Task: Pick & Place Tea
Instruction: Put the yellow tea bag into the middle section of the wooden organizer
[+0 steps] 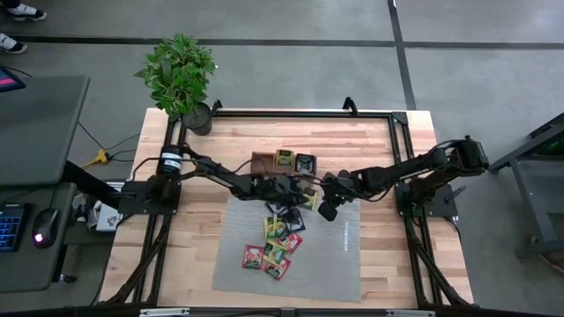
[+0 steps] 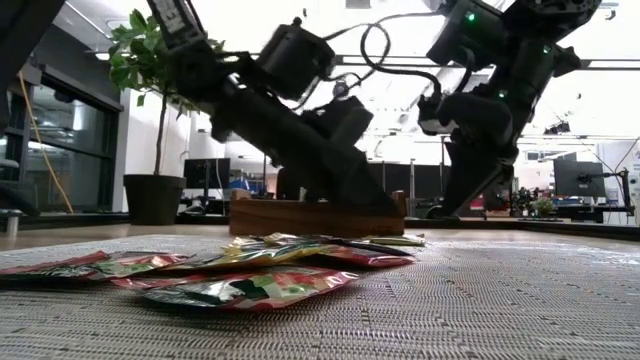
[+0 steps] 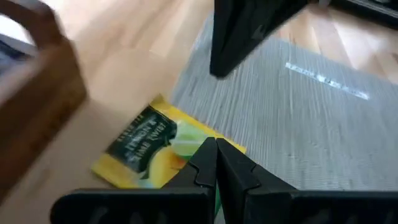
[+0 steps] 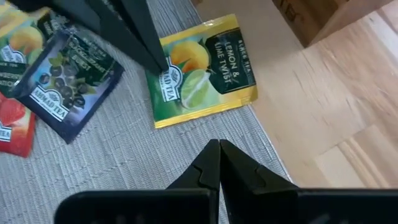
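The floor (image 1: 291, 62) is grey with dark lines. A green plant (image 1: 179, 75) stands by a desk (image 1: 40, 123) with a keyboard (image 1: 11, 226).

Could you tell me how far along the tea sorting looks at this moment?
Two sachets already sit in the wooden tray. Both grippers, left and right, are shut beside the lemon sachet at the grey mat corner, neither holding it. A pile of sachets remains.

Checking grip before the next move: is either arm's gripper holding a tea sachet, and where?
Nothing is held. Left gripper and right gripper both have fingers shut on nothing, above the yellow lemon sachet.
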You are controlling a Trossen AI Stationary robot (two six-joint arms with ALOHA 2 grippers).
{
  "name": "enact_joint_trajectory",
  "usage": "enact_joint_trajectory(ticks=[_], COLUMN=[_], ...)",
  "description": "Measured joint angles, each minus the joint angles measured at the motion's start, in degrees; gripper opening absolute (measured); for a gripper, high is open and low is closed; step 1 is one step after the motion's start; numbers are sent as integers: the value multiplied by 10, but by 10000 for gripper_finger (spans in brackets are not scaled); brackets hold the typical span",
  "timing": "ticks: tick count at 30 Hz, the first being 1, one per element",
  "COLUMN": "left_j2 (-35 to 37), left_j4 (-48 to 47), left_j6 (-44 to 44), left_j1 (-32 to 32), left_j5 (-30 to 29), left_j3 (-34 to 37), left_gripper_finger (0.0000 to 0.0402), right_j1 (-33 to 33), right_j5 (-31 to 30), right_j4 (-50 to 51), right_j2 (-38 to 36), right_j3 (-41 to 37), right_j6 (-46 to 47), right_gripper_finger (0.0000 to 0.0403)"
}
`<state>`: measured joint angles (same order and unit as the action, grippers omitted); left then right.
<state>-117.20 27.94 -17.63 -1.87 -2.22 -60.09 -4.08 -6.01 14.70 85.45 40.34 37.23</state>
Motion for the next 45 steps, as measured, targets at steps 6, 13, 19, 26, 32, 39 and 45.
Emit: enact_joint_trajectory(ticks=[6, 13, 19, 26, 32, 39, 45], left_j2=[-25, -26, -26, -24, -25, -26, -26], left_j4=[-82, -204, -266, -302, -303, -305, -305], left_j6=[-6, 45, 93, 101, 102, 106, 105], left_j1=[0, 0, -4, -30, -63, -77, -76], left_j5=[20, 32, 28, 3, 4, 4, 3], left_j3=[-58, -105, -131, -136, -136, -135, -135], left_gripper_finger=[1, 1, 1, 1, 1, 1, 1], right_j1=[0, 1, 2, 12, 15, 15, 31], right_j5=[3, -2, -11, -3, 46, 89, 120], right_j4=[4, 6, 10, 5, -36, -64, -75], right_j2=[0, 0, 0, -1, -1, 0, 0], right_j3=[0, 0, 0, 0, 1, 1, 1], right_j6=[0, -3, -6, -8, -7, 23, 59], right_gripper_finger=[1, 1, 1, 7, 9, 46, 127])
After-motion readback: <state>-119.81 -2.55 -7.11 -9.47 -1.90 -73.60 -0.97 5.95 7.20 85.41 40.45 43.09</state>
